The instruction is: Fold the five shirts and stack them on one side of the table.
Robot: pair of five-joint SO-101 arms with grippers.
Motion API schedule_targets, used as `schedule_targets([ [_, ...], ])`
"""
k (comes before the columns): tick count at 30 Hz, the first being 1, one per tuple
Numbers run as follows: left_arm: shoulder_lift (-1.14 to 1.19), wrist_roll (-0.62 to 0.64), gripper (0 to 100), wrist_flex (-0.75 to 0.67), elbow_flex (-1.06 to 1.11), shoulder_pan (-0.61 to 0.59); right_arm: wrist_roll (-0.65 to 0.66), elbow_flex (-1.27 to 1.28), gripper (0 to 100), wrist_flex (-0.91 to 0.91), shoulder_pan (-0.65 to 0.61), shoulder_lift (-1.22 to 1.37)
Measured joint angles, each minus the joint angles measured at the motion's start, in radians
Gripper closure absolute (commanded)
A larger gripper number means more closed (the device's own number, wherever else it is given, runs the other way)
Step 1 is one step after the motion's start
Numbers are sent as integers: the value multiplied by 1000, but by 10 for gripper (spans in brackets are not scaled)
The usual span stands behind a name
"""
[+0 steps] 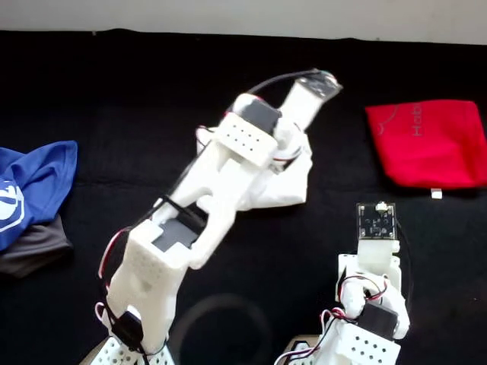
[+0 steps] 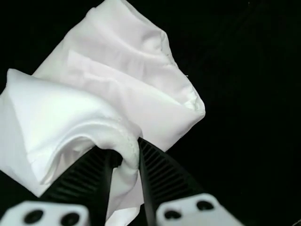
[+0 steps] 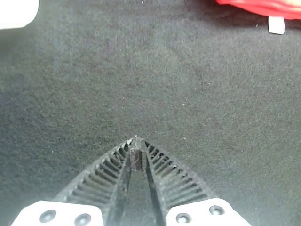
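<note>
Left gripper [image 2: 128,149]: pinching a fold of the white shirt [image 2: 117,80], which spreads just ahead.
Right gripper [image 3: 136,148]: tips pressed together; the red shirt [image 3: 263,5] lies well ahead.

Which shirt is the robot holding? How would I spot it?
Find the middle of the black table, under the outstretched arm. The white shirt is bunched there, pinched by the left gripper. The red shirt and blue shirt lie at the sides.
</note>
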Motion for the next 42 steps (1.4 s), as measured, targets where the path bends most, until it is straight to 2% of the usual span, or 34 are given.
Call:
schedule_targets([
  [6, 32, 0, 992, -58, -18, 9, 0, 0, 992, 0, 0, 0],
  [12, 127, 0, 979, -78, -124, 9, 0, 0, 992, 0, 0, 0],
  [19, 238, 32, 787, -78, -304, 9, 0, 0, 992, 0, 0, 0],
  [23, 249, 129, 787, -48, -408, 3, 0, 0, 992, 0, 0, 0],
  [27, 249, 146, 808, 100, -560, -37, 0, 0, 992, 0, 0, 0],
  [31, 249, 149, 1000, 253, -677, -120, 0, 0, 992, -11, 0, 0],
  [36, 376, 149, 990, 278, -690, -244, 0, 0, 992, -12, 0, 0],
  [42, 559, 149, 991, 285, -700, -239, 0, 0, 992, -12, 0, 0],
])
